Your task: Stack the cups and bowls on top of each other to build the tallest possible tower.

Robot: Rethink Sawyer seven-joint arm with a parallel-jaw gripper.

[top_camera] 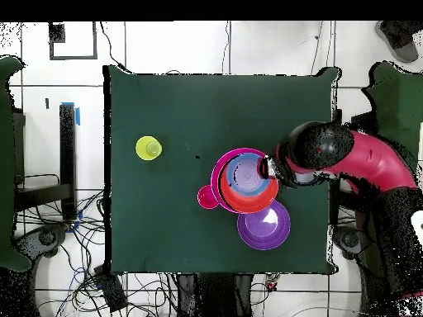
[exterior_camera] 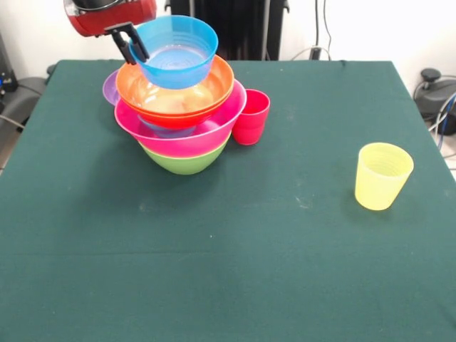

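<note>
The tower (exterior_camera: 184, 121) is sitting toward the near right part of the table (exterior_camera: 235, 242) from where I'm standing: green bowl (exterior_camera: 187, 161) at the bottom, big pink bowl (exterior_camera: 187, 135) in it, an orange bowl (exterior_camera: 178, 96) above that. The gripper (exterior_camera: 132, 44) is pinching the rim of a blue bowl (exterior_camera: 175, 51), fingers clenched on its edge, and the bowl is hanging tilted right over the orange one. A purple bowl (exterior_camera: 110, 87) is peeking out in front of the stack, the red cup (exterior_camera: 251, 116) is touching the pink bowl's side, and the yellow cup (exterior_camera: 382, 175) is standing well apart on the left. My guess is it's placing the blue bowl, so it should be leveling it, centering it over the orange one and lowering gently before letting go, since a tilted drop could slide off or nudge the whole stack
</note>
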